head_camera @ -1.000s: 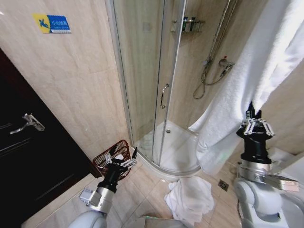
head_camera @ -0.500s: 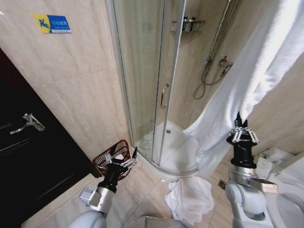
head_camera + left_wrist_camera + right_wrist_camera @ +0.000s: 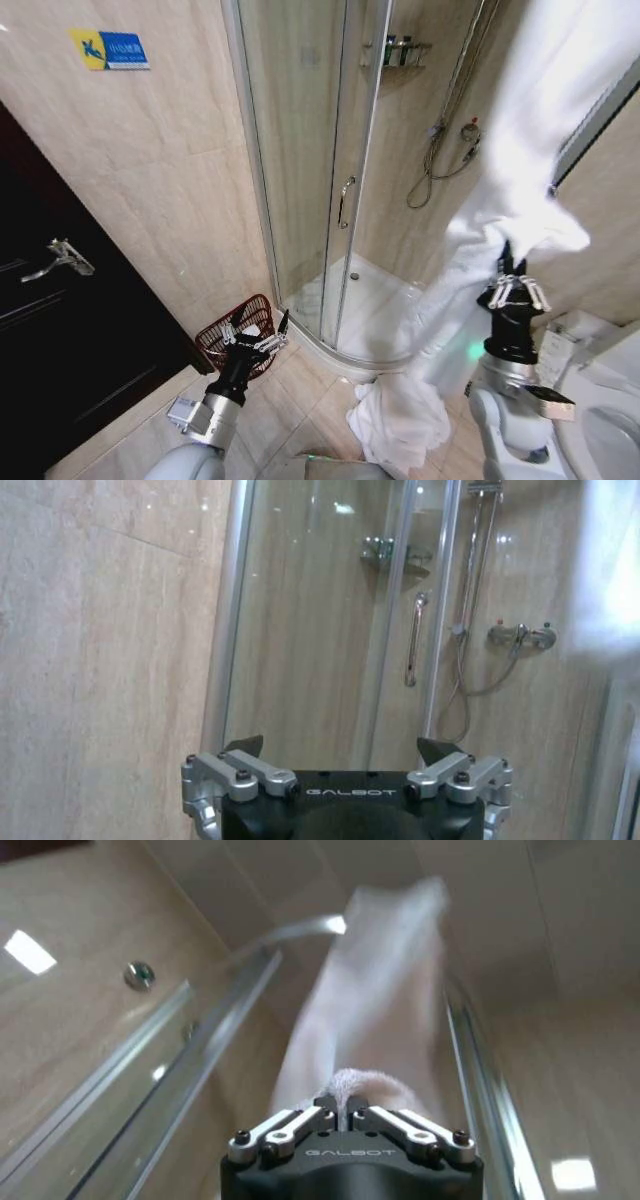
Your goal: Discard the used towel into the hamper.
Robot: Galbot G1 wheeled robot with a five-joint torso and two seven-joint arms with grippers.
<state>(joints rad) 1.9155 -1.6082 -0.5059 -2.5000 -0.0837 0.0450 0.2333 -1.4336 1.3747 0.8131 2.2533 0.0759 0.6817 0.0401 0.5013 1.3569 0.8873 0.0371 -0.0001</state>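
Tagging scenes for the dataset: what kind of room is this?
A bathroom, probably a hotel's: glass shower enclosure with a shower hose, a toilet, and a white towel pulled by the right gripper.

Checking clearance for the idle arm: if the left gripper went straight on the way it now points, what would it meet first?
Probably the curved glass shower door. The left gripper, jaws open, faces it directly with nothing between; the hamper sits lower, off that line. Depth is unclear.
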